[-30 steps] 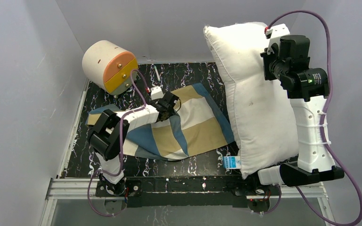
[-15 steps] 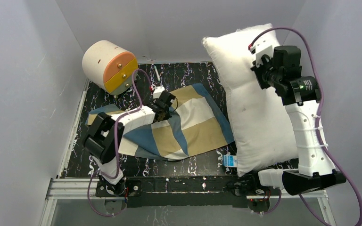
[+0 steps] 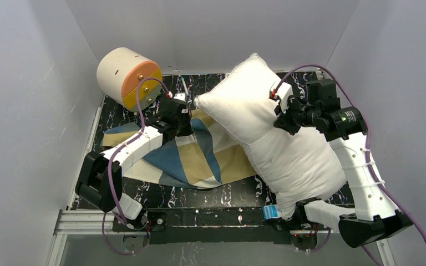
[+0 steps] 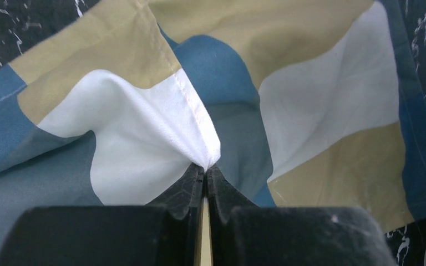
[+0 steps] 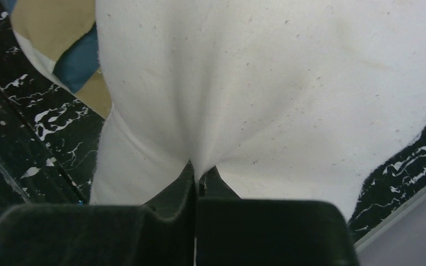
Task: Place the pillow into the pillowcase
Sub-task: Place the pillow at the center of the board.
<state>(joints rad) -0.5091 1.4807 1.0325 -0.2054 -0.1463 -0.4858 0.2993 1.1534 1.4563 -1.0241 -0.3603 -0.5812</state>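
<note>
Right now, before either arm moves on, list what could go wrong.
1. The left gripper pinches only a thin fold at the hem of the pillowcase. It may slip, or it may hold both layers so the mouth cannot open.
2. The right gripper holds only a small pinch of the pillow, so the bulky pillow could pull free.
3. The pillow's corner overlaps the pillowcase and may drag or pin it.

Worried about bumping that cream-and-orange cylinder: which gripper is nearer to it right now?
Left. The left gripper, shut on the pillowcase, sits close beside the cylinder. The right gripper, shut on the pillow, is far across the table.
</note>
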